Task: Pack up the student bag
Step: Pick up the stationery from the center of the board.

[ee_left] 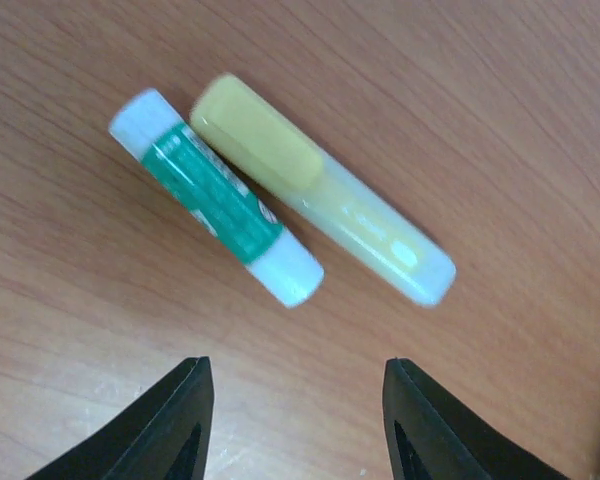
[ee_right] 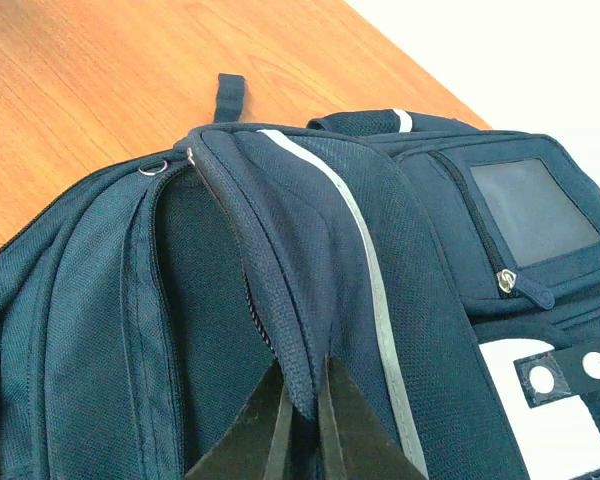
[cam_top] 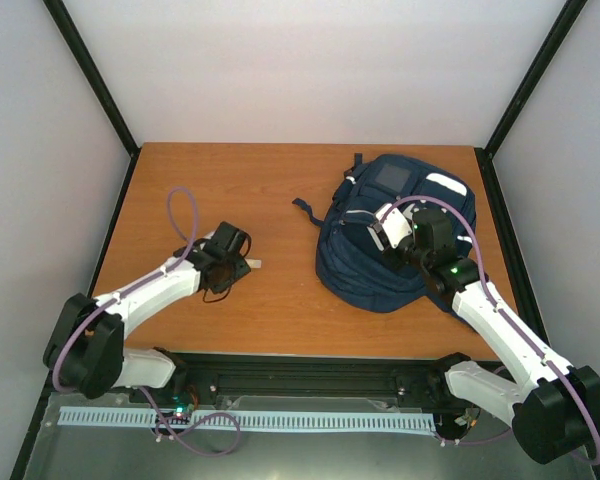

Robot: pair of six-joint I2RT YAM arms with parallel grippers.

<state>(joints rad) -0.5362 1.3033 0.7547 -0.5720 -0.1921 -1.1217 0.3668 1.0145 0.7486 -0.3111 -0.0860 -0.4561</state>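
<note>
The navy student bag (cam_top: 380, 250) lies at the right of the table, with a pale patch and thin white stripe (ee_right: 365, 260). My right gripper (ee_right: 302, 410) is shut on the fabric edge of the bag's open zip flap (ee_right: 280, 300) and holds it up; it sits over the bag in the top view (cam_top: 398, 232). My left gripper (ee_left: 298, 385) is open just above the table, left of centre (cam_top: 230, 262). Ahead of its fingertips lie a green-and-white glue stick (ee_left: 215, 195) and a yellow highlighter (ee_left: 320, 190), side by side on the wood.
The wooden table (cam_top: 230, 190) has black frame posts at its back corners and white walls around. A dark strap (cam_top: 302, 205) of the bag reaches left onto the table. The arm bases and a rail run along the near edge.
</note>
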